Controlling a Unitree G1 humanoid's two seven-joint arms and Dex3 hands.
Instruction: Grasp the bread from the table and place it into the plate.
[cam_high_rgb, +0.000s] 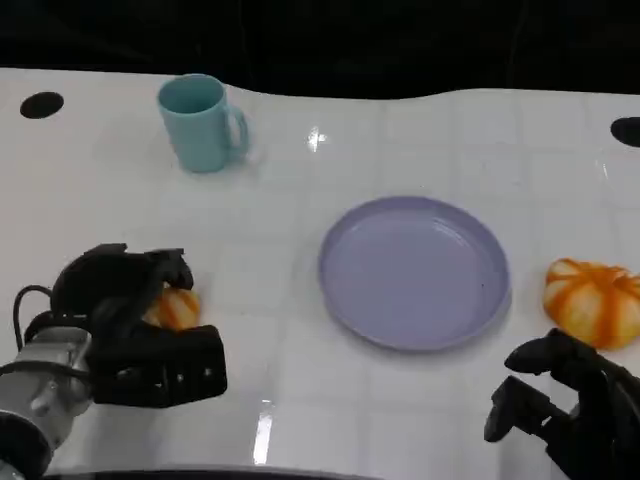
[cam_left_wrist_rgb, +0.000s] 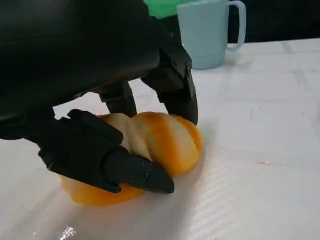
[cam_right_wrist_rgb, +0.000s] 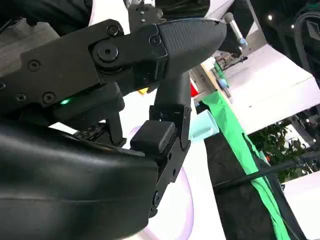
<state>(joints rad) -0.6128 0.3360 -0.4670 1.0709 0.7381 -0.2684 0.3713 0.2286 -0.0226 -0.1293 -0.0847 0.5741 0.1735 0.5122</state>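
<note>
Gripping bread (cam_left_wrist_rgb: 165, 145) on worktop (cam_high_rgb: 300, 400) at near left: left robot hand (cam_high_rgb: 130, 335) had fingers (cam_left_wrist_rgb: 130, 172) closed around it, bread touching surface, not yet lifted. Bread looked light, soft, glazed; probably easy to squash, so gentle hold across rounded middle seemed best. Purple plate (cam_high_rgb: 415, 272) at centre held nothing, well apart from bread. Teal mug (cam_high_rgb: 200, 122) behind; contents hidden. Second bread-like bun (cam_high_rgb: 592, 300) at right edge. Right robot hand (cam_high_rgb: 565, 405) near it, fingers curled, holding nothing.

No readable text, labels, brands or numbers anywhere.
</note>
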